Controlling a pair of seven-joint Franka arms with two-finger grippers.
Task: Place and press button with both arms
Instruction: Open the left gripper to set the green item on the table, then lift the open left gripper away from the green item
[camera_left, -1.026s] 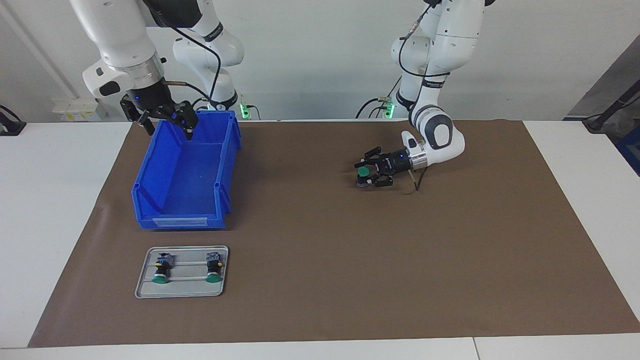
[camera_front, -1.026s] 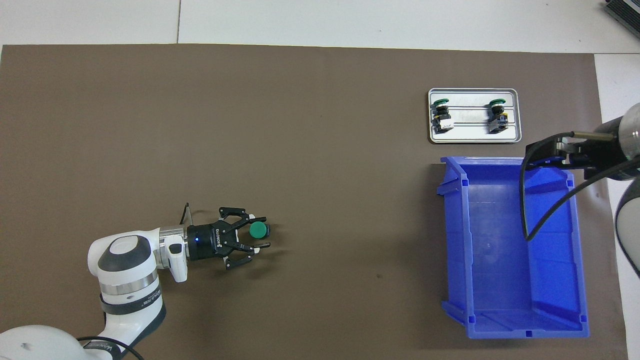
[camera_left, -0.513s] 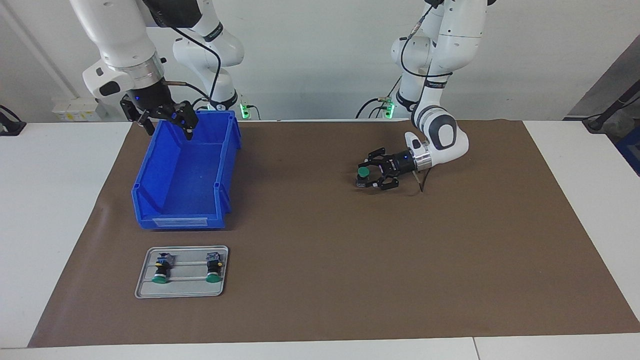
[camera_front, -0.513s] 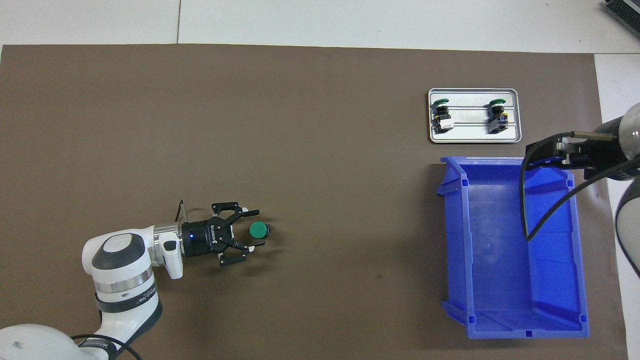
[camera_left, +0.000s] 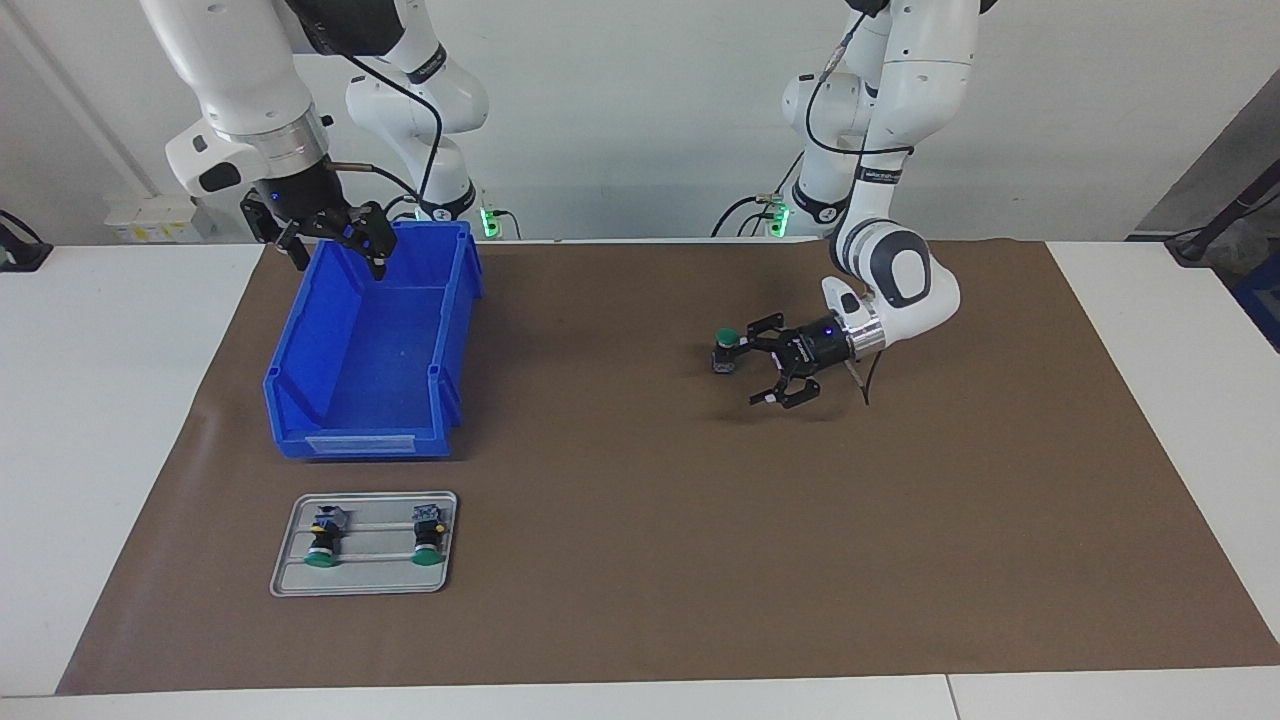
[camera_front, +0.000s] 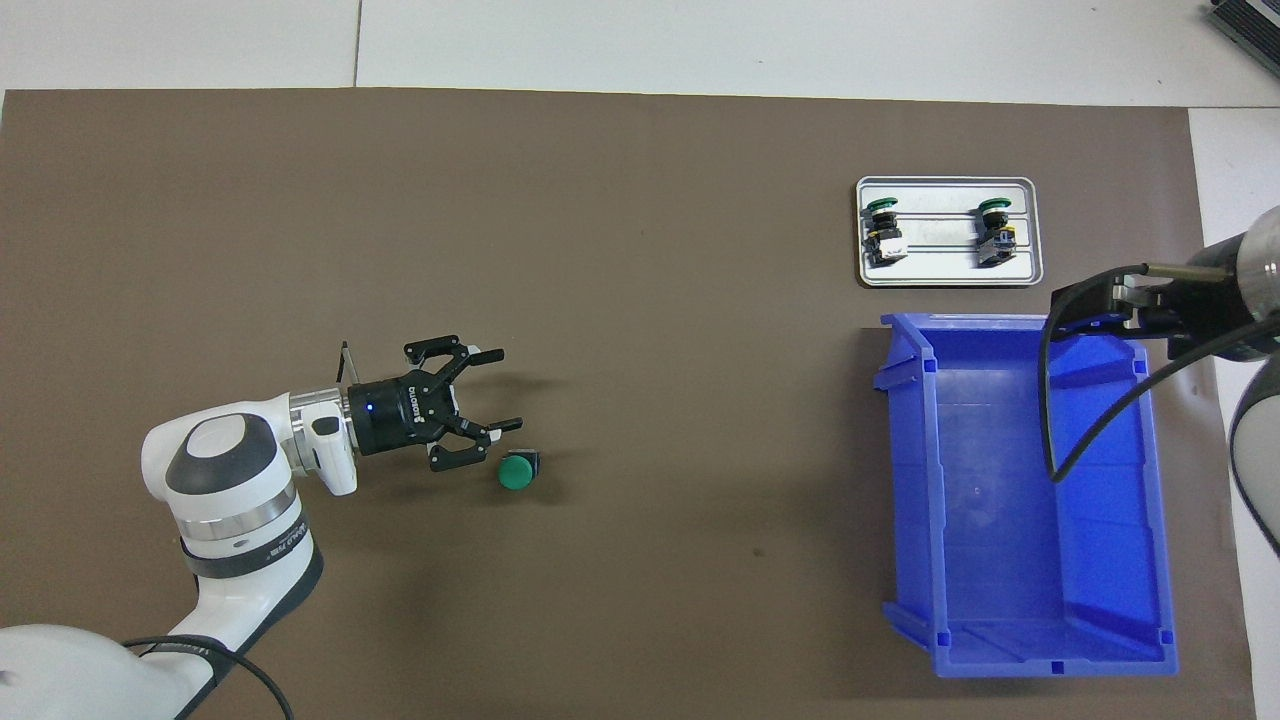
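Standing upright on the brown mat (camera_left: 640, 560), the button (camera_left: 725, 348) shows its green cap upward, toward the left arm's end of the surface (camera_left: 100, 400) and well apart from the blue bin (camera_left: 372, 345). The left end effector (camera_left: 765, 362) hangs low over the mat just beside the button, its fingers (camera_front: 482, 355) spread wide and holding nothing; the overhead view shows a clear gap between the nearest fingertip and the green cap. The right end effector (camera_left: 330, 240) hovers over the bin's rim at the end farther from the robots, its arm waiting; its fingers appear spread with nothing between them. The bin sits toward the right arm's end of the surface, its open interior showing only blue floor. Farther from the robots than the bin lies a small metal tray (camera_left: 290, 580), just beside the bin but not touching it. Two more buttons (camera_left: 322, 540) lie on their sides in the tray, side by side and apart from each other, green caps pointing away from the robots.
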